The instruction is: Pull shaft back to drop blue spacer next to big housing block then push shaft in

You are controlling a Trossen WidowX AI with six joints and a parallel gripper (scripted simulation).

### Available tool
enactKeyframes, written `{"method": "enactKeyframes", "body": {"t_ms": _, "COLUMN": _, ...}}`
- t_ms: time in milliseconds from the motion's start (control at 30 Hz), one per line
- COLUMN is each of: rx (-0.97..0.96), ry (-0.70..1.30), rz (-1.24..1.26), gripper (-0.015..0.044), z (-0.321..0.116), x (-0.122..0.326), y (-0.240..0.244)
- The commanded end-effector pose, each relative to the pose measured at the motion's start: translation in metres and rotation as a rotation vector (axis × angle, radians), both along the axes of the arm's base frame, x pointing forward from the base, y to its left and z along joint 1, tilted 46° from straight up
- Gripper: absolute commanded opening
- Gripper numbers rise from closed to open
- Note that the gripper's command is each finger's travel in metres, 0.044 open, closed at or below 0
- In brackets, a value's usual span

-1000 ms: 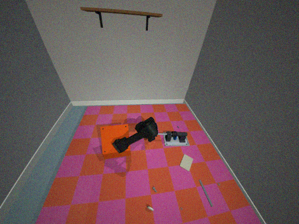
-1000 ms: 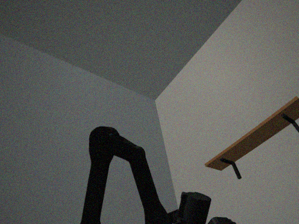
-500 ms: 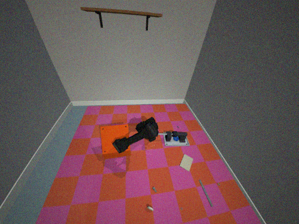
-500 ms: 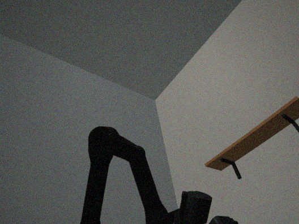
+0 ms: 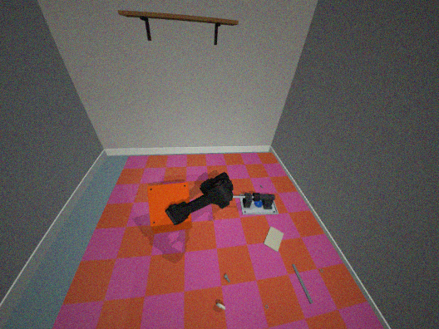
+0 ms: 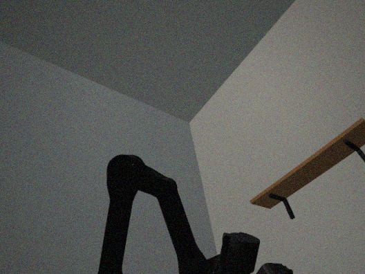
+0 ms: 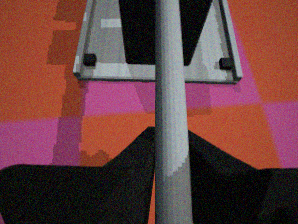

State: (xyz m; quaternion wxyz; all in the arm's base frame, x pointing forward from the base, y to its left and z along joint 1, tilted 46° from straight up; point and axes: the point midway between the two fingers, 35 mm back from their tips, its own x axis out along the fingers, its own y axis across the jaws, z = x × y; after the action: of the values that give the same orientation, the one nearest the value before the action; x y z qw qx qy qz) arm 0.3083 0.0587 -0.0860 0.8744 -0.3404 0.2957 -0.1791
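My gripper [image 5: 231, 197] [image 7: 165, 134] is shut on the grey shaft [image 5: 237, 196] [image 7: 169, 65], whose bare length runs from the fingers to the near black block [image 5: 248, 201] [image 7: 137, 35]. The blue spacer [image 5: 260, 203] shows low between that block and the big black housing block [image 5: 268, 202], below the line of the shaft; it looks to be down at the white base plate [image 5: 259, 211] [image 7: 120, 72]. A dark piece [image 5: 256, 196] sits at shaft height between the blocks. Whether the shaft's tip is inside the housing cannot be told. The wrist view does not show the spacers.
An orange plate [image 5: 168, 195] lies under the arm. A cream tile [image 5: 273, 238], a grey rod [image 5: 302, 283] and two small pieces [image 5: 226, 277] [image 5: 220, 306] lie toward the front. A wooden shelf [image 5: 179, 17] [image 6: 311, 164] is on the wall.
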Motion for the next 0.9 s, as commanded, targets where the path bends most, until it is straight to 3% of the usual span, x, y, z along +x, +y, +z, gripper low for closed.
{"method": "enactKeyframes", "body": {"t_ms": 0, "rx": 0.006, "ry": -0.004, "rz": 0.005, "gripper": 0.0000, "z": 0.0006, "x": 0.0041, "y": 0.0022}}
{"method": "enactKeyframes", "body": {"t_ms": 867, "rx": 0.006, "ry": -0.004, "rz": 0.005, "gripper": 0.0000, "z": 0.0021, "x": 0.0134, "y": 0.0020}}
